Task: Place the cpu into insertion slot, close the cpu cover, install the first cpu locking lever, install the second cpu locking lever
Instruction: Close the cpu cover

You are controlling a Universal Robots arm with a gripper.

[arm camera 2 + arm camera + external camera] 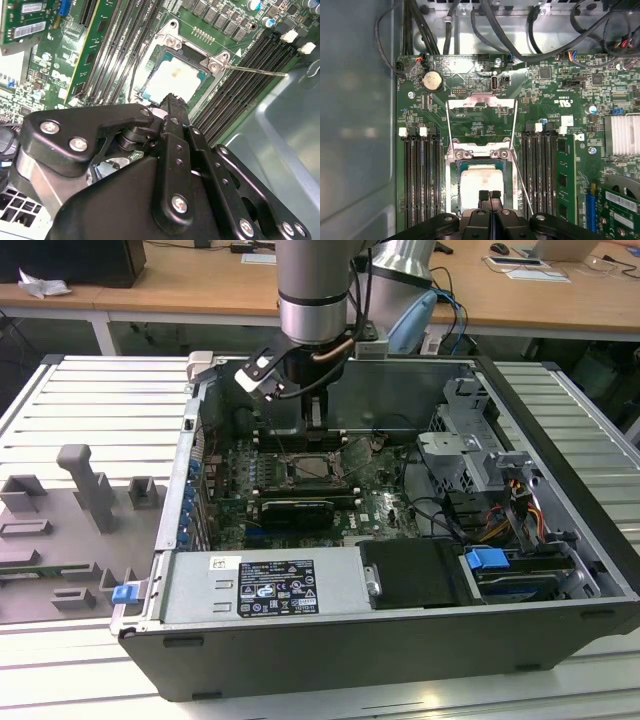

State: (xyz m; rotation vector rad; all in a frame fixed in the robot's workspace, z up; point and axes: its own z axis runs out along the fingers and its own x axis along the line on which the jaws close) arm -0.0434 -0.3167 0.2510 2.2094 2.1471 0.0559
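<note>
Open computer case laid on the slatted table; the arm is shown entering it from above. In the exterior view the hand is seen just above the insertion slot. In both wrist views the cpu is shown seated flat in the slot, pale top upward. The fingers are pressed together with nothing held between them, and are placed over one edge of the cpu; contact cannot be judged. In the first wrist view the cpu cover is seen raised from its hinged edge, green board visible through its window. A thin locking lever is shown standing free beside the slot, angled outward.
</note>
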